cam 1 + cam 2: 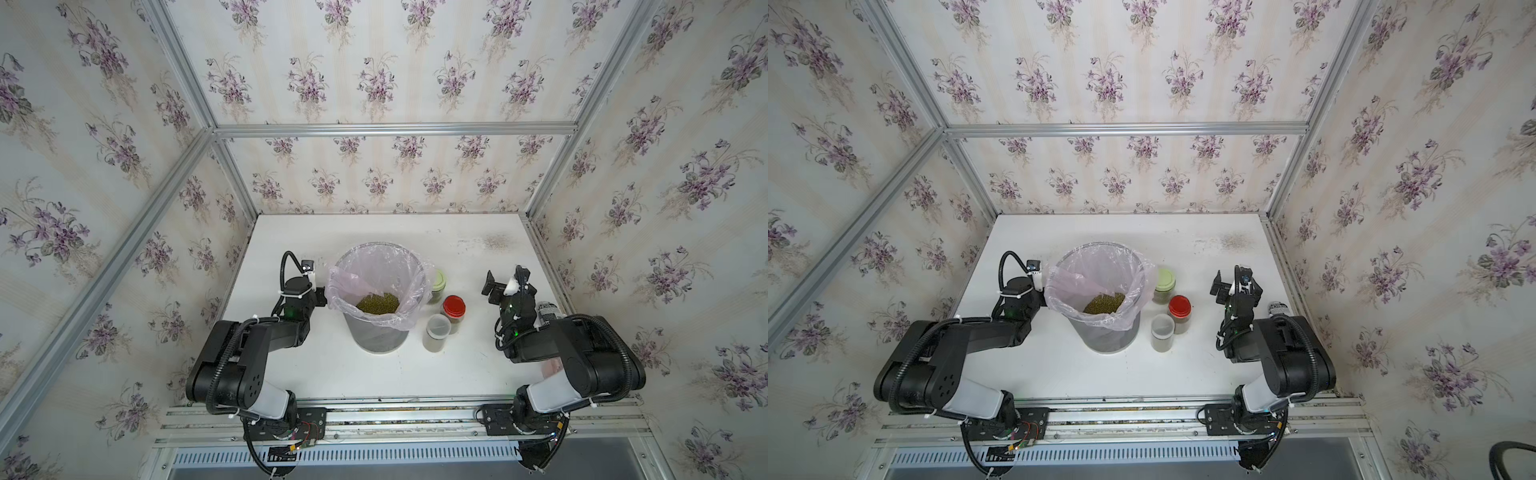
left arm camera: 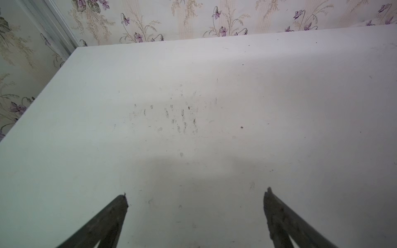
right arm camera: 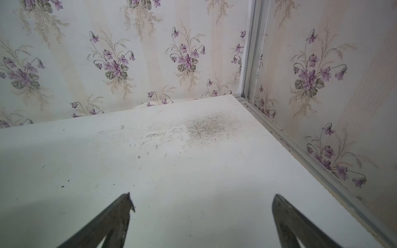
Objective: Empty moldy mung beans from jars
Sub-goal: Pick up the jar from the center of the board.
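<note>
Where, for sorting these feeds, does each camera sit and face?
Top view: high over the front edge, looking down at table, bin, jars; left arm, right arm show.
Top view: alongside, same aim, bin and arms.
Left wrist: on left arm, facing table and back wall; open left hand shows.
Right wrist: on right arm, facing back-right corner; open right hand shows.
Shared: right wrist's speckled stain shows in both top views.

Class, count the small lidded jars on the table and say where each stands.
At least 4, all right of the lined bin: the green-lidded jar farthest back, the red-lidded jar in the middle, the white-lidded jar nearest the robot, and one with a white-and-dark top partly hidden behind the right arm. The bin might hide others.
</note>
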